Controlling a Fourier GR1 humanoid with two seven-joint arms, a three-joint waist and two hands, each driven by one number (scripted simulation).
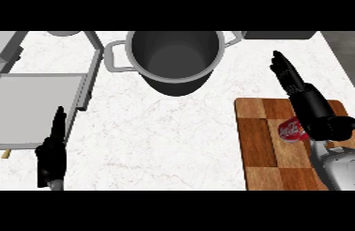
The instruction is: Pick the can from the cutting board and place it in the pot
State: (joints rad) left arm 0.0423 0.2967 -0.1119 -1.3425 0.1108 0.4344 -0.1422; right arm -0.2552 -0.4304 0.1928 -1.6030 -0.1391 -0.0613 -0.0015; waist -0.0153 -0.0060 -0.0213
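A red can (292, 130) with a white label lies on the wooden cutting board (263, 145) at the right. My right hand (311, 105) is over the board with its palm above the can's right side. Its fingers (286, 73) stretch straight toward the far edge of the counter, and the thumb sits by the can. The hand hides part of the can. A large grey pot (174, 56) with two side handles stands empty at the back middle. My left hand (51, 155) rests open at the lower left, fingers pointing up.
A grey framed rack fills the left side. A dark object (281, 35) lies at the back right edge. White marble counter (166, 136) spreads between the pot, the rack and the board.
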